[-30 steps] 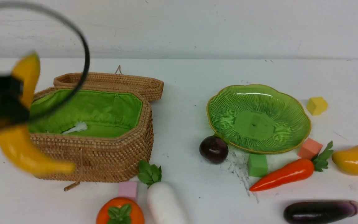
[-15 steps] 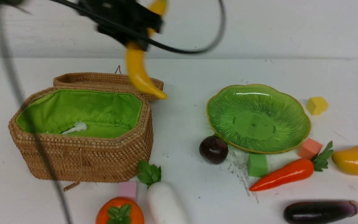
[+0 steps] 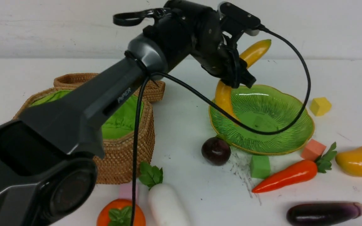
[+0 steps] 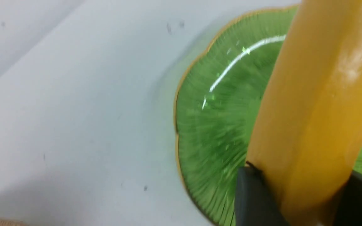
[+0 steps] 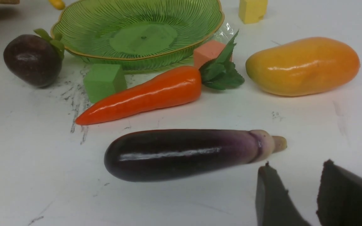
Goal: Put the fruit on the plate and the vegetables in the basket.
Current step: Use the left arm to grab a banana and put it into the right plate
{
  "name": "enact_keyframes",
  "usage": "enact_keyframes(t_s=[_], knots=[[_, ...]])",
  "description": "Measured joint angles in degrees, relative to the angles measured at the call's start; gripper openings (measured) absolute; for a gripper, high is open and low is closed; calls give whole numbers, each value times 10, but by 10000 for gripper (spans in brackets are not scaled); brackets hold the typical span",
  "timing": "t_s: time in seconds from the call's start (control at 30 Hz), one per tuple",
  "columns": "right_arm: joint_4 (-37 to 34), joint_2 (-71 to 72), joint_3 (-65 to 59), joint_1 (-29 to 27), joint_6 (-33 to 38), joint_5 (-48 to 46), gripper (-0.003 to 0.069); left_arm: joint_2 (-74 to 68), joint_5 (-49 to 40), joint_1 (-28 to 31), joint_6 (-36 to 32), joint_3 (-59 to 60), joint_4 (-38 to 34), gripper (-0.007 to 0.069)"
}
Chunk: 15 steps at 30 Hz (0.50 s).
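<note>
Nothing was placed yet — left gripper (image 3: 239,77) clamped banana (image 3: 256,50) over plate (image 3: 281,106); right gripper (image 5: 297,164) empty, fingers partly apart.

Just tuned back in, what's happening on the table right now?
The left hand grips the banana, steeply tilted, with its lower end at the plate's left rim. It is not released yet, and the plate is otherwise bare. The right hand hangs open by the eggplant's stem end, holding nothing. The plum, mango, persimmon, carrot, radish and eggplant all lie on the table, outside the plate and the open basket.
</note>
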<state>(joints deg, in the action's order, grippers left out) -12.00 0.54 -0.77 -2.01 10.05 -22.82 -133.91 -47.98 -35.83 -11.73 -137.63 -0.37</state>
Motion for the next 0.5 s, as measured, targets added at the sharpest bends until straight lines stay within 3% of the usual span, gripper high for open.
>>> enact_keyframes(t_s=[0.17,0.33,0.5], knots=[[0,0,0,0,0,0,242,-9,41,0,85,-1,-2,298],[0,0,0,0,0,0,242,-15,40,0,117,-1,-2,304],[0,0,0,0,0,0,242,-17,31,0,117,-1,-3,433]])
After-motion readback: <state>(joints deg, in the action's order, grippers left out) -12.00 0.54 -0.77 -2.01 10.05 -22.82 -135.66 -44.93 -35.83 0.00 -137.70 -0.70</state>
